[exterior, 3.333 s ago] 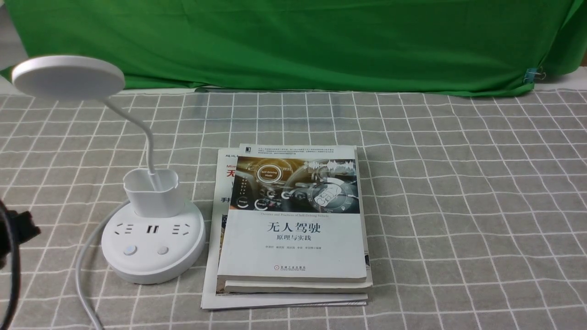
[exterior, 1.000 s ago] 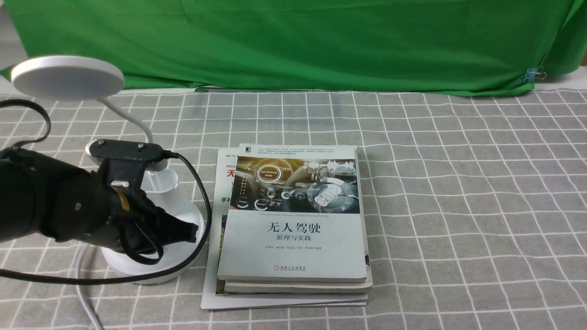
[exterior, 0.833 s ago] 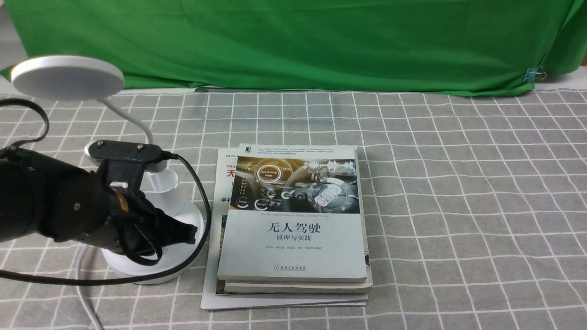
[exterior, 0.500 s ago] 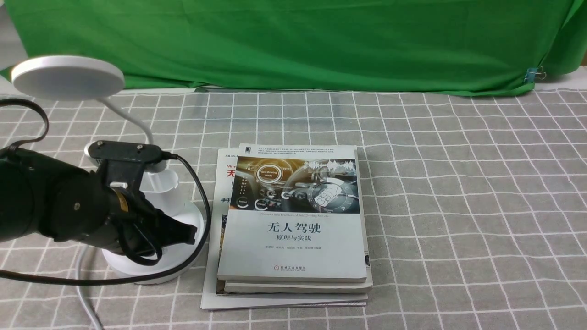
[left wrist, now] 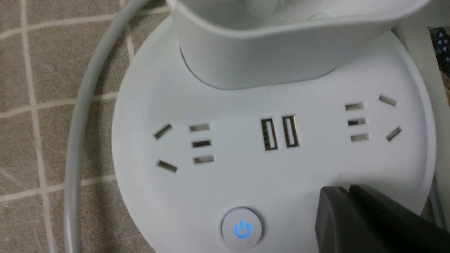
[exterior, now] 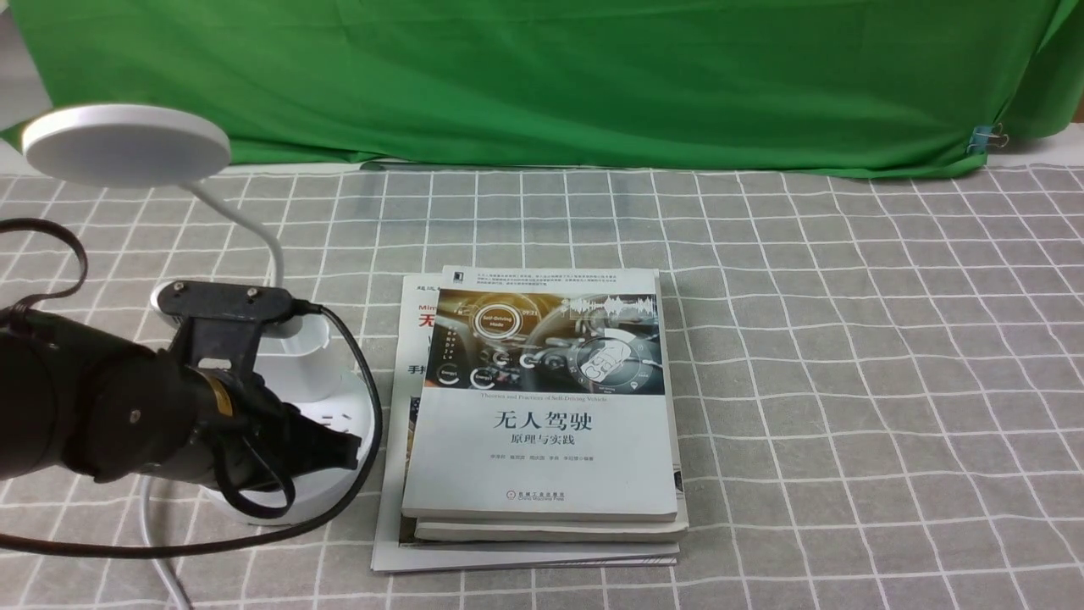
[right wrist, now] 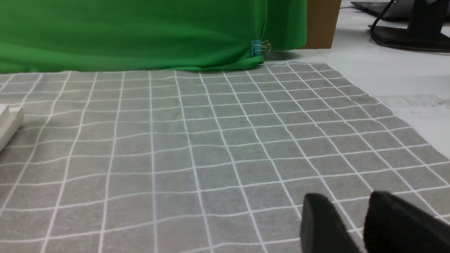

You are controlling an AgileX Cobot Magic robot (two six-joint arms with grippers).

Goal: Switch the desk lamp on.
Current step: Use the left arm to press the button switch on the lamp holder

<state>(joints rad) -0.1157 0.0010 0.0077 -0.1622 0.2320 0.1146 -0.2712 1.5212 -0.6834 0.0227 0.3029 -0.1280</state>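
Observation:
The white desk lamp stands at the left: disc head [exterior: 127, 142], thin neck [exterior: 262, 233], cup [exterior: 296, 360], round base [exterior: 351, 407]. My left gripper [exterior: 351, 449] is shut, with its tip down on the right front of the base. In the left wrist view the shut fingertips [left wrist: 346, 191] touch the base [left wrist: 267, 175] to the right of a round power button [left wrist: 242, 228] that shows a blue lit symbol. The second button is hidden under the fingers. The cup [left wrist: 281, 45] rises behind the sockets. My right gripper [right wrist: 346, 203] is open and empty, low over the cloth.
A stack of books [exterior: 542, 407] lies right beside the lamp base. The lamp's white cable [exterior: 157, 525] runs off the front left. A grey checked cloth [exterior: 847, 381] covers the table and a green backdrop [exterior: 542, 76] hangs behind. A book edge [right wrist: 7, 123] shows in the right wrist view.
My left arm came in over the lamp base, then in the last half second sank lower, bringing the shut fingertips down on the base. The lamp and books have not moved.

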